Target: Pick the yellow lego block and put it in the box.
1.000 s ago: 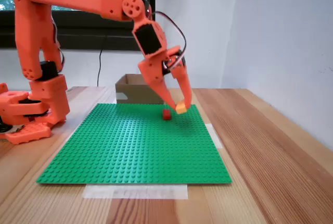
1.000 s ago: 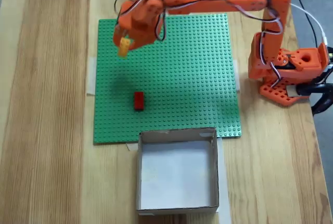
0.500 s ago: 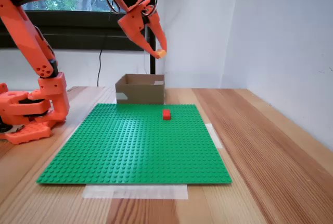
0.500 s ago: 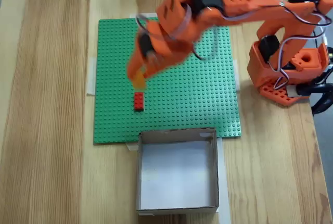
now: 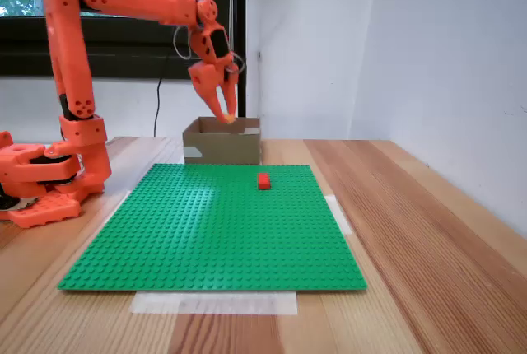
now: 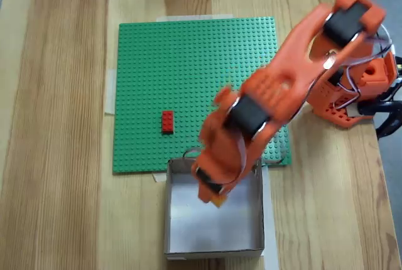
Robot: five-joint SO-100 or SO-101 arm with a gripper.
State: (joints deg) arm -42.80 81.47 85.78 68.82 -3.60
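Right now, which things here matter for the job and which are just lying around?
Matter: the yellow brick held in the tool, over the cardboard box.
Lying around: the red brick, the green baseplate.

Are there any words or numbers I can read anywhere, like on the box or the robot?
No, none can be read.
The box has a pale label patch on its side, but it is too small and blurred to show any writing.
The orange arm, the green baseplate and the red brick show no lettering.
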